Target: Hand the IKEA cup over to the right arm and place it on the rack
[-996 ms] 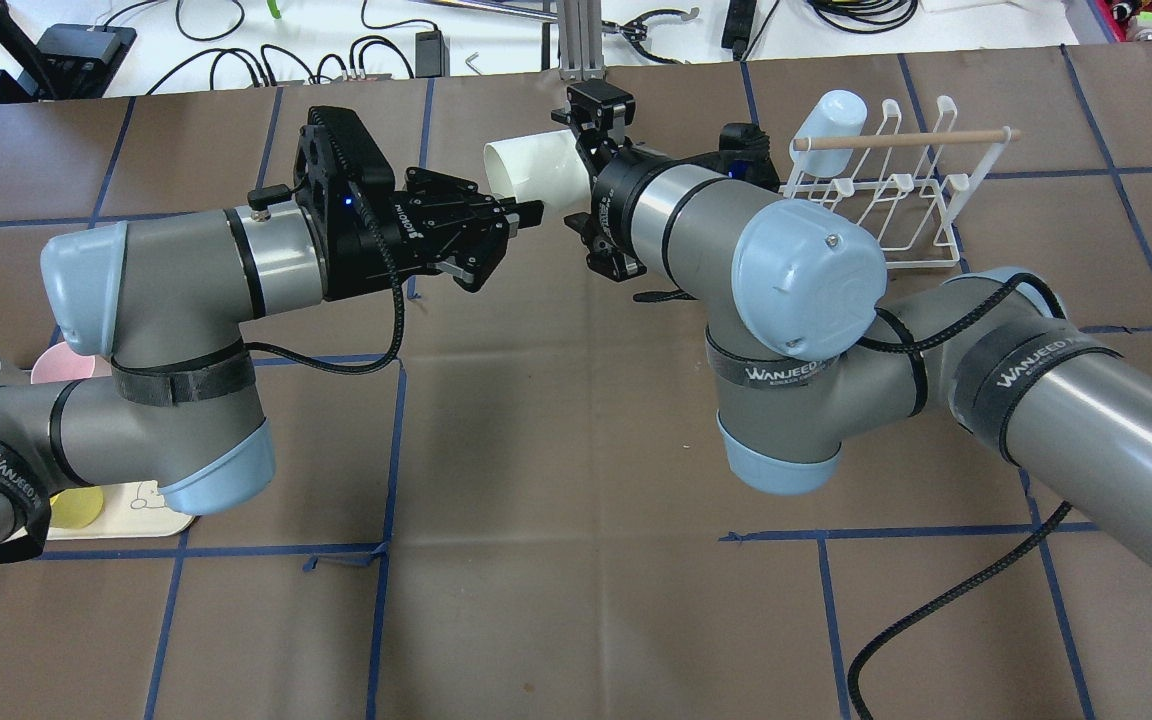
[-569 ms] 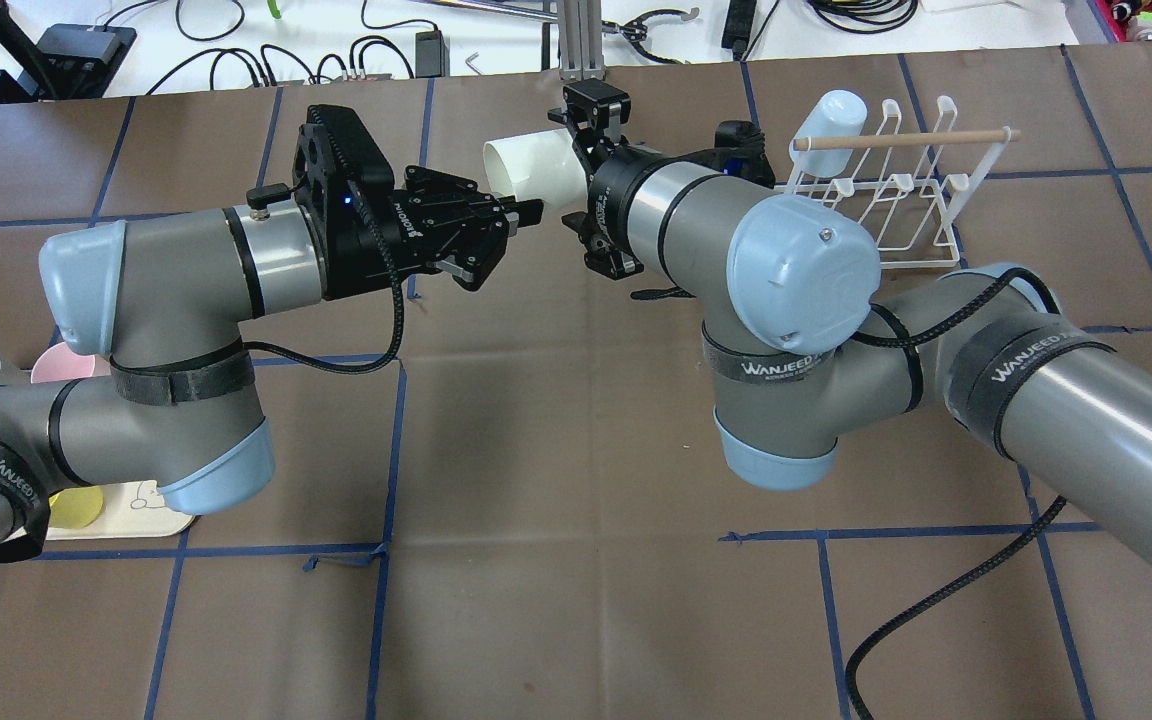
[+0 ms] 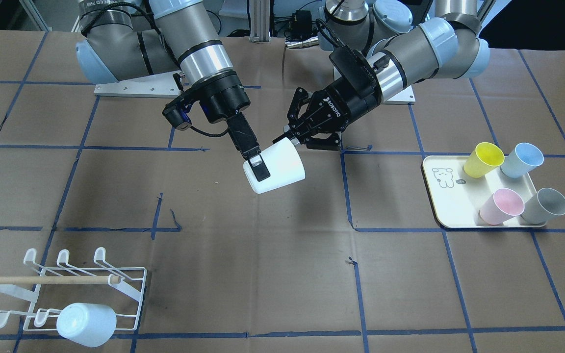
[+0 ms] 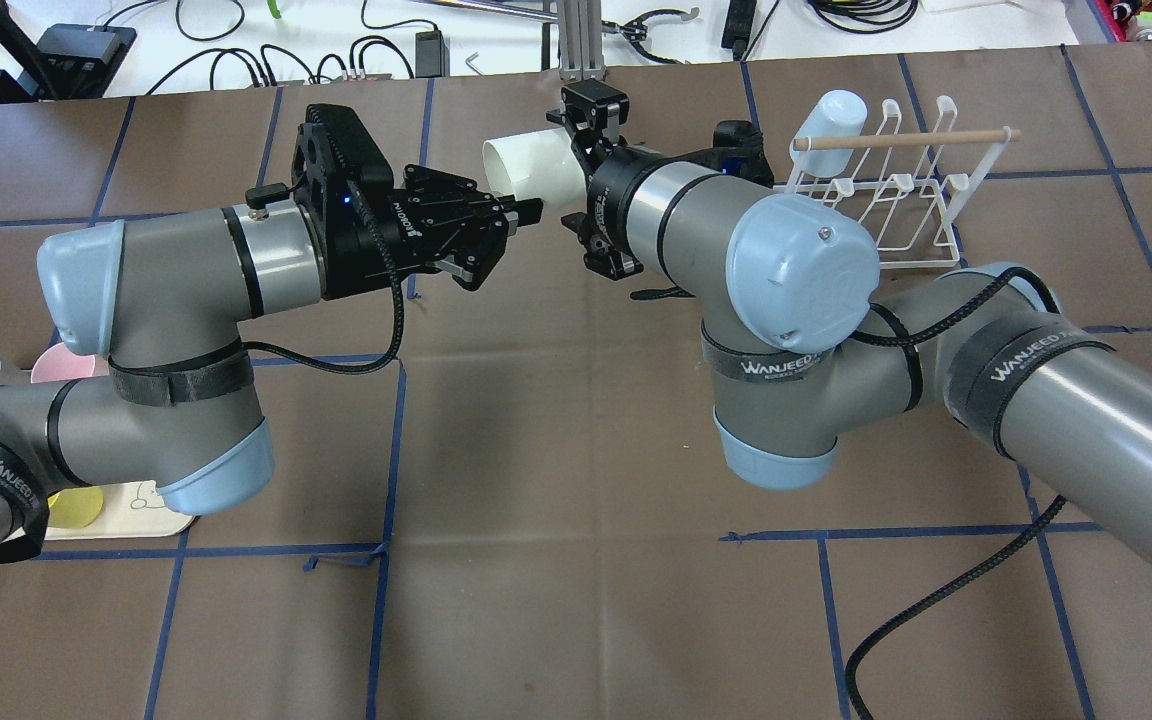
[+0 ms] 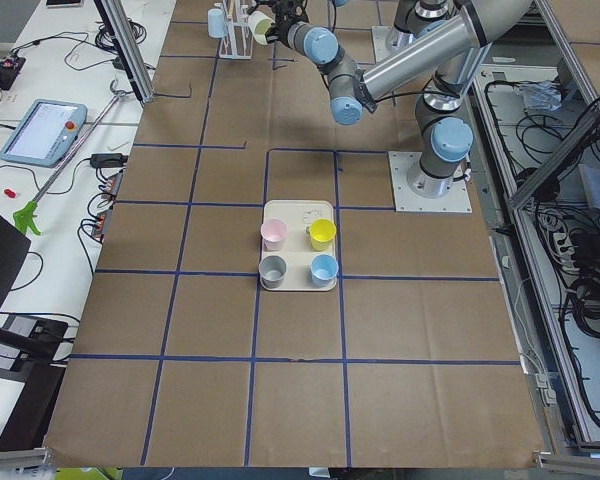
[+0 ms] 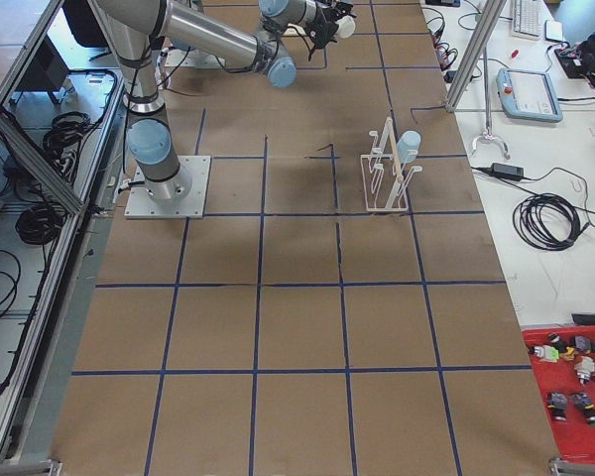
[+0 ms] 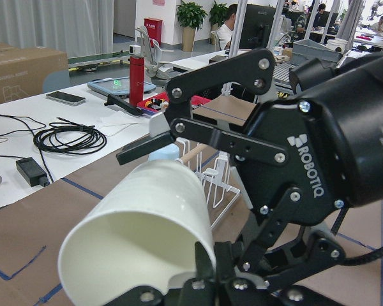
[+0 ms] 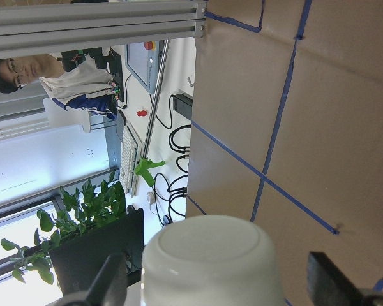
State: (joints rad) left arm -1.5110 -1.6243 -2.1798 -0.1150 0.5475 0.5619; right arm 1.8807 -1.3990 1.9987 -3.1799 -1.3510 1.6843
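The left gripper is clamped on the white cup (image 3: 282, 164). The right gripper, fingers apart, should slide straight back without bumping the rim.

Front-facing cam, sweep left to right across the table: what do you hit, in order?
rack → right gripper → white cup → left gripper → cream tray with the bear drawing. The cups on the rack and tray overlap them, so they are left out.
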